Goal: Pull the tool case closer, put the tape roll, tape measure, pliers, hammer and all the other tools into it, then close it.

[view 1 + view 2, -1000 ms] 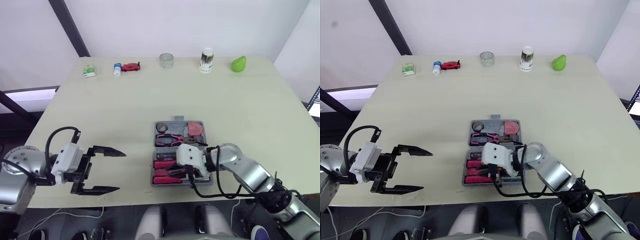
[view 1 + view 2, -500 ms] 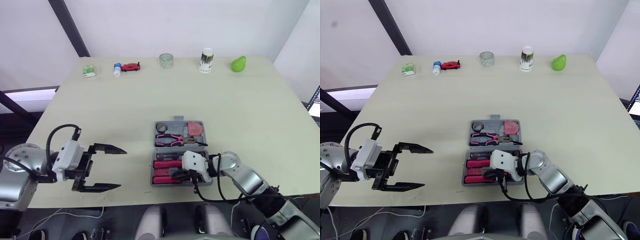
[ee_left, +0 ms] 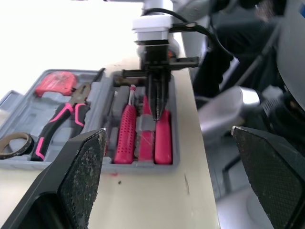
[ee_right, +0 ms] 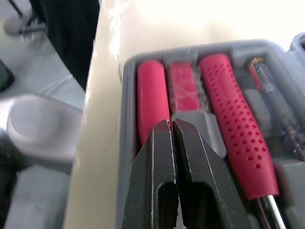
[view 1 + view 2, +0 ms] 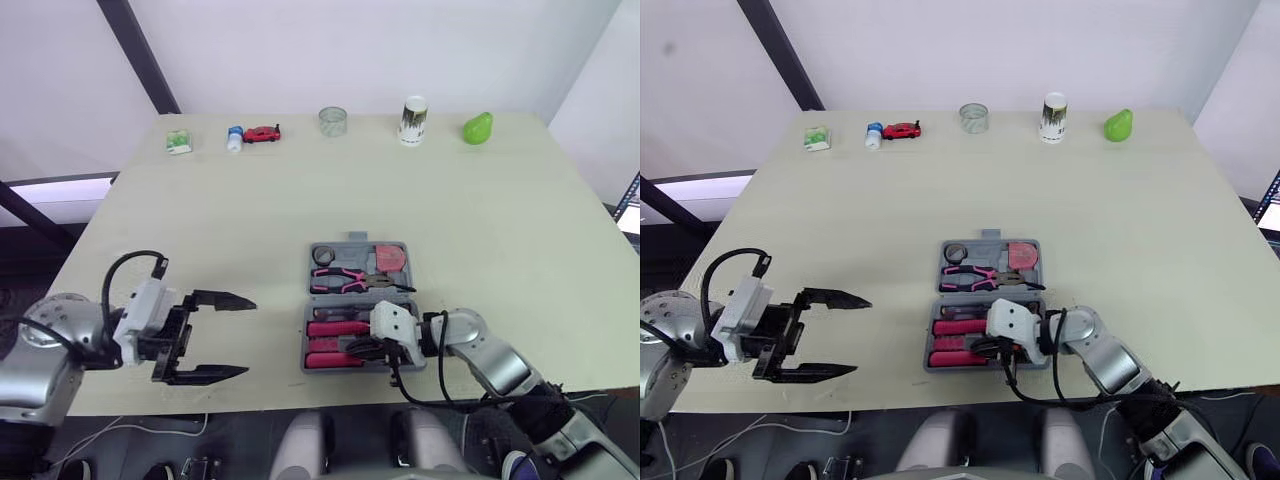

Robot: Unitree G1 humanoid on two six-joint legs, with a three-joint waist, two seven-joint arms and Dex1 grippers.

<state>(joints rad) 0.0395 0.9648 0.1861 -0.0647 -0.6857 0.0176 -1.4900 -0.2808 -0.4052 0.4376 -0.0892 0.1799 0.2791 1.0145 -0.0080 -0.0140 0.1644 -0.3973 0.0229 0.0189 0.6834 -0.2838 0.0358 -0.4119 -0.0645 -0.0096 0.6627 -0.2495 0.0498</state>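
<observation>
Since a second ago my right gripper (image 5: 357,348) has slid back toward the bottom of the frame over the case (image 5: 357,240), and my left gripper (image 5: 243,337) has edged a little toward it.

My right fingers are pressed together, tips low among the red handles (image 5: 330,328) in the case's near half. The worry, as I judge it: if I drag back from here, I could lever a handle out of its slot or tug the whole case toward the table (image 5: 200,220) edge, which is already just below it in the frame. Shut like this, the fingers also cannot catch a half to fold it, and a careless fold might shake the loose pieces out.

The case lies open and flat, lower centre of the frame, grey with two halves. The far half holds the tape roll (image 5: 323,256), the pliers (image 5: 340,277) and the tape measure (image 5: 389,259). Whether one of the red handles is the hammer I cannot tell.

My left gripper hangs spread wide in the lower left, well apart from the case.
</observation>
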